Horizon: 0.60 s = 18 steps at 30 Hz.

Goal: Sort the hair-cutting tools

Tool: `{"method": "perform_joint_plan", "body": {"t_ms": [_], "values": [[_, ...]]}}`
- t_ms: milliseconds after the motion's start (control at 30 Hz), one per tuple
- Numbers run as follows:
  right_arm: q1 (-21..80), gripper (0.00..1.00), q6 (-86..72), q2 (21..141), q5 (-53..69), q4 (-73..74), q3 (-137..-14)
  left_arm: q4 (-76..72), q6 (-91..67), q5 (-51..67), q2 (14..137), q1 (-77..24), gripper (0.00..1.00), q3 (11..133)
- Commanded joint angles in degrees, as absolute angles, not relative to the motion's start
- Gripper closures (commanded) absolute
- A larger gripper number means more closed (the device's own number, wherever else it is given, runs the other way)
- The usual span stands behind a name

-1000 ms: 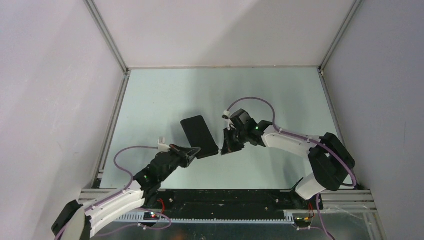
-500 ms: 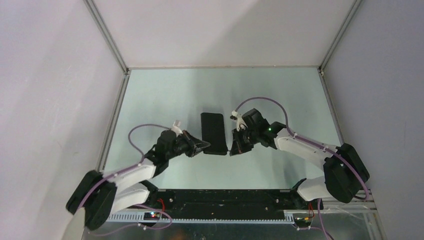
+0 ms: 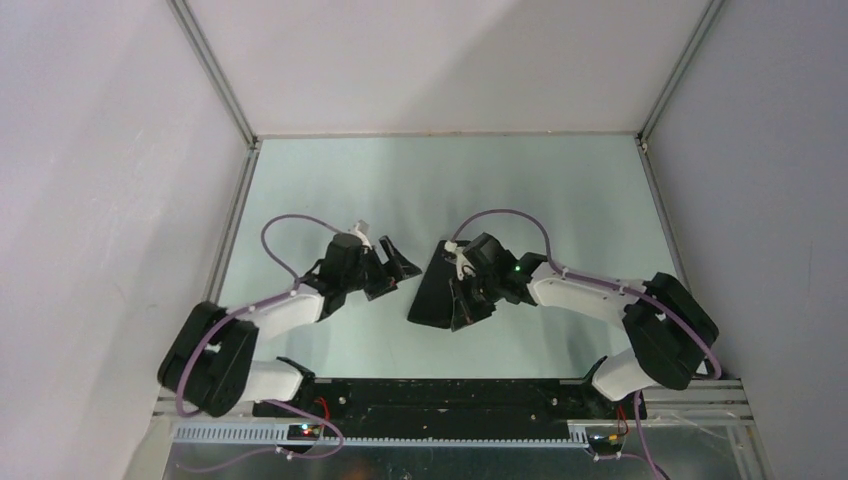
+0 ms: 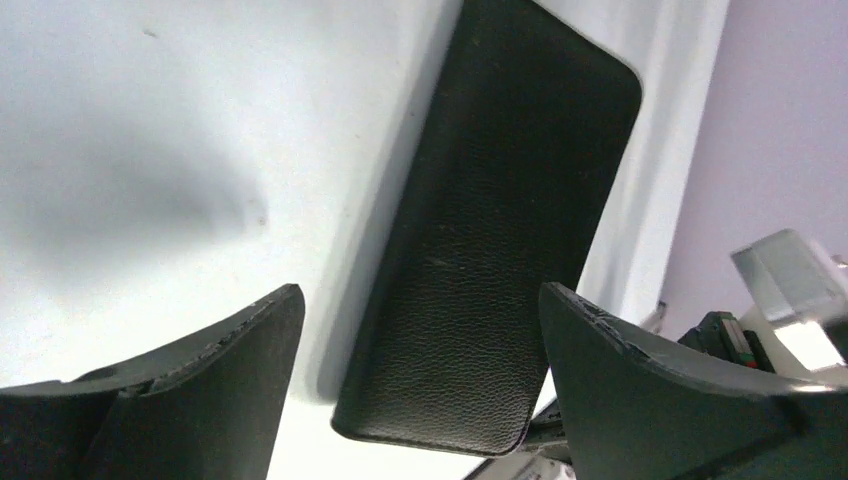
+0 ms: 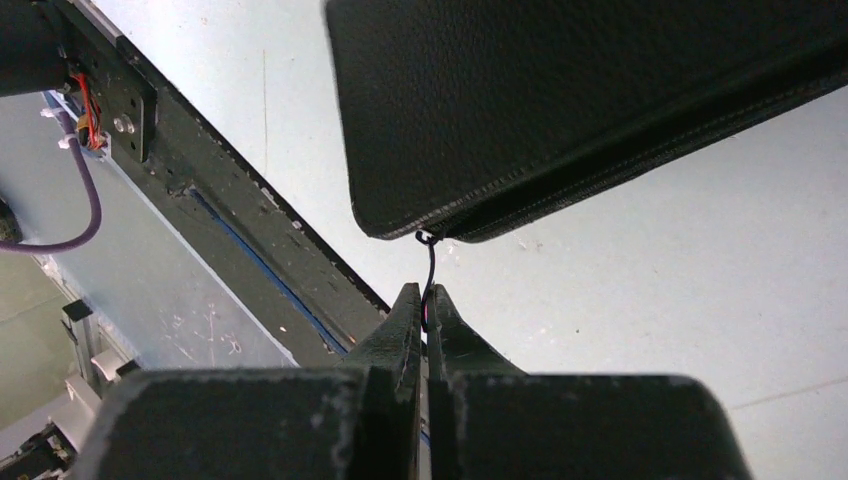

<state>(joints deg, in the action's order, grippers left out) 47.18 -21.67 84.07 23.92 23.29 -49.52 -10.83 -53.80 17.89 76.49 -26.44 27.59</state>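
White walls close in a pale green table point(image 3: 330, 180). Toward the middle of its near edge lies a black zip case point(image 3: 432, 295), set at an angle. The left gripper point(image 3: 398, 270) hangs just beside the case's left side with its pincer spread wide, touching nothing. The right gripper point(image 5: 425, 292) has its pincer pressed together on the thin zip pull point(image 5: 431, 262) at the case's near corner. No view shows the hair-cutting tools.

White arm shells point(image 3: 285, 312), black joints point(image 3: 660, 345), purple cables point(image 3: 290, 222), green LED point(image 3: 516, 267); matte black, scuffed claw fingers point(image 4: 200, 400).
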Motion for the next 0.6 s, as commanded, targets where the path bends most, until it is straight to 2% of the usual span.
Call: {"method": "perform_joint_plan", "body": {"t_ms": [0,133,300,567], "values": [[48.0,1.0,-25.4,86.6,26.1,17.5,-52.6,-6.4,-55.2,4.6,66.2,-26.1,0.06,24.9],[48.2,1.0,-29.6,88.9,26.8,12.5,-53.6,-5.2,-65.0,-2.4,55.1,-26.1,0.04,17.2],[49.7,1.0,-33.3,92.0,26.7,7.7,-55.4,-7.7,-72.8,-2.0,43.9,-27.2,0.03,10.5],[50.9,1.0,-37.4,93.3,24.2,3.1,-56.0,-16.6,-82.3,-4.2,45.8,-36.6,0.03,6.4]]}}
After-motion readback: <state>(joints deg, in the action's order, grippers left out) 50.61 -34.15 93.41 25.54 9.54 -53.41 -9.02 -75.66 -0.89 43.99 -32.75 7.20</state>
